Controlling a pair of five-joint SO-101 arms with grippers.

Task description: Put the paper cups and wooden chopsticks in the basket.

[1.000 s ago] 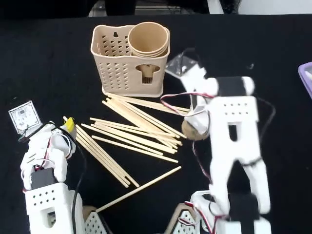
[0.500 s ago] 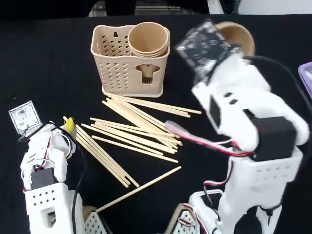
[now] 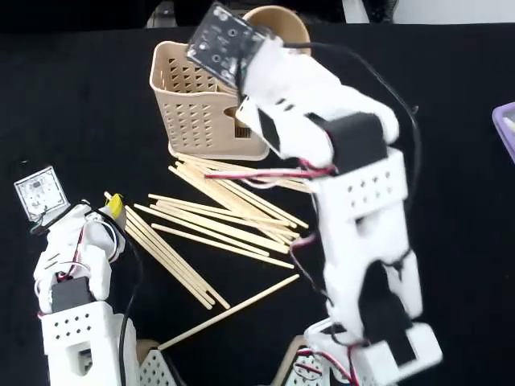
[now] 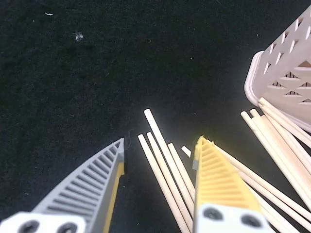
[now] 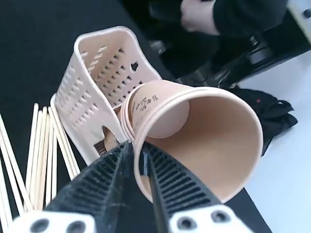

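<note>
A beige perforated basket [image 3: 193,108] stands at the back of the black table with stacked paper cups [image 5: 138,109] inside it. My right gripper [image 5: 138,148] is shut on the rim of another paper cup [image 5: 209,131], held tilted just above and beside the stacked cups; from above this cup [image 3: 282,18] shows at the basket's far right corner. Several wooden chopsticks [image 3: 217,225] lie scattered in front of the basket. At the table's near left my left gripper [image 4: 160,141] stands open low over the ends of some chopsticks [image 4: 165,165].
The right arm [image 3: 346,161] stretches over the right part of the chopstick pile. A purple container's edge [image 3: 507,121] shows at the far right. The basket's corner [image 4: 286,73] is ahead of the left gripper.
The right arm has swung the paper cup up from the table's middle, out to the back right, then left over the basket. The left arm has kept still.
</note>
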